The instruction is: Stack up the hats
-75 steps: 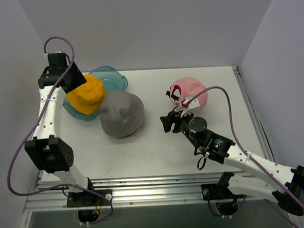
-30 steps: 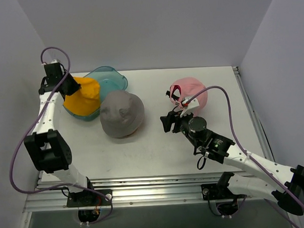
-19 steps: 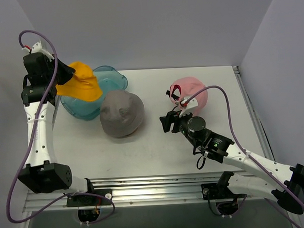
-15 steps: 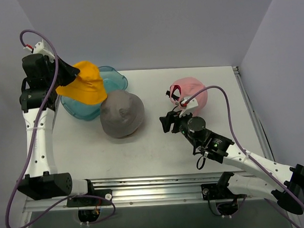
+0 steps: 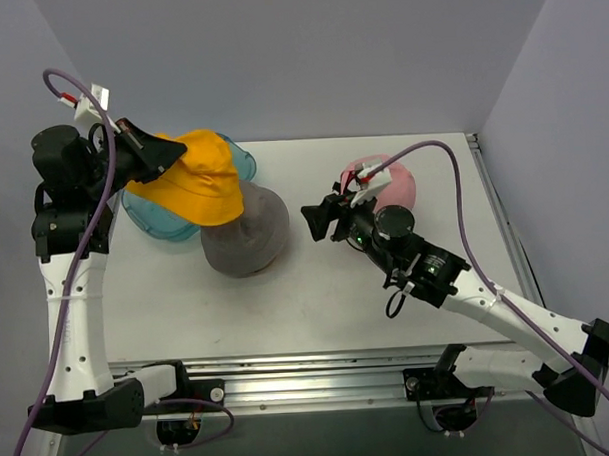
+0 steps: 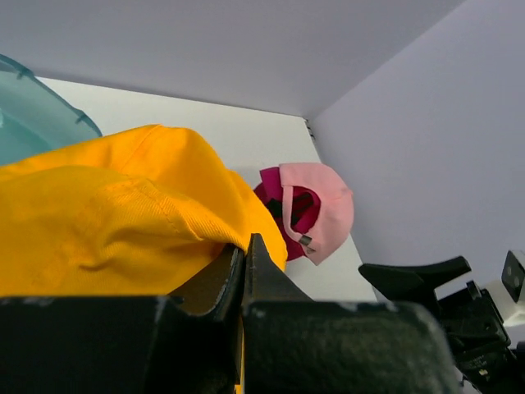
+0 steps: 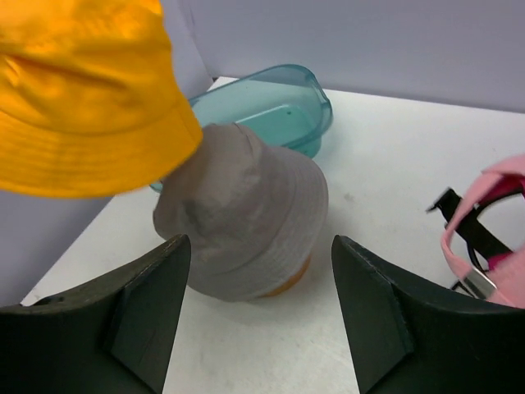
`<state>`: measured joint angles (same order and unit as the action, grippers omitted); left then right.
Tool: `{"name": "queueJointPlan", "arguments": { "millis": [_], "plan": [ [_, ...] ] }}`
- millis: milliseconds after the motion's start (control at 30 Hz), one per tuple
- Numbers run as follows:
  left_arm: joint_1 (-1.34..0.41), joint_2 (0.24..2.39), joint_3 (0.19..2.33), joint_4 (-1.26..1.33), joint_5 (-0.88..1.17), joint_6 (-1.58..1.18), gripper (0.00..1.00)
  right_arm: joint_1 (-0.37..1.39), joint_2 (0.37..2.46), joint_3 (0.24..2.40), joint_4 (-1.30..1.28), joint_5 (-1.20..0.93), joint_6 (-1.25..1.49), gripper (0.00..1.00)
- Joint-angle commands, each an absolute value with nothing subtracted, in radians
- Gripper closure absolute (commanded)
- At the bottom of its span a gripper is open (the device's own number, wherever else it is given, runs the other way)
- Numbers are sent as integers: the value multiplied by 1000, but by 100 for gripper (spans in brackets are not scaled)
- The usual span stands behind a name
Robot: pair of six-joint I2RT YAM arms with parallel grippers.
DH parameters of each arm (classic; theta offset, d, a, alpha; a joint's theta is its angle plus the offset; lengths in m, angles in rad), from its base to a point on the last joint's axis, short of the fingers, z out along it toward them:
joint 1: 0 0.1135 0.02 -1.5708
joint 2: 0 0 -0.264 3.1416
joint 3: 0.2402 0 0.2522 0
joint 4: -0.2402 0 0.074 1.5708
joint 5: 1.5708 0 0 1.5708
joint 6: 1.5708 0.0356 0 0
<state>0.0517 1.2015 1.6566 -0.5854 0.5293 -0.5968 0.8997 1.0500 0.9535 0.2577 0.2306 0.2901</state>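
My left gripper is shut on the brim of the yellow-orange bucket hat, which hangs in the air and overlaps the left edge of the grey hat. In the left wrist view the jaws pinch the yellow fabric. The grey hat sits over a wooden stand. My right gripper stands open to the right of it, facing it, with nothing between its fingers. The light pink cap lies at the right over a magenta cap.
A translucent teal tub stands at the back left, below and behind the lifted yellow hat; it also shows in the right wrist view. Grey walls close the table on three sides.
The left arm has lifted the yellow hat out of the tub and carried it right, over the grey hat's edge. The right gripper has risen and moved left towards the grey hat.
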Motion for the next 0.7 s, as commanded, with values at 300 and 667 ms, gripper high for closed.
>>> {"name": "queueJointPlan", "arguments": {
  "millis": [300, 667],
  "plan": [
    [-55, 1235, 1634, -535, 773, -514, 98, 905, 1387, 1333, 354, 278, 337, 36],
    [-54, 1152, 1434, -480, 775, -482, 98, 879, 1483, 1322, 498, 203, 454, 42]
  ]
}}
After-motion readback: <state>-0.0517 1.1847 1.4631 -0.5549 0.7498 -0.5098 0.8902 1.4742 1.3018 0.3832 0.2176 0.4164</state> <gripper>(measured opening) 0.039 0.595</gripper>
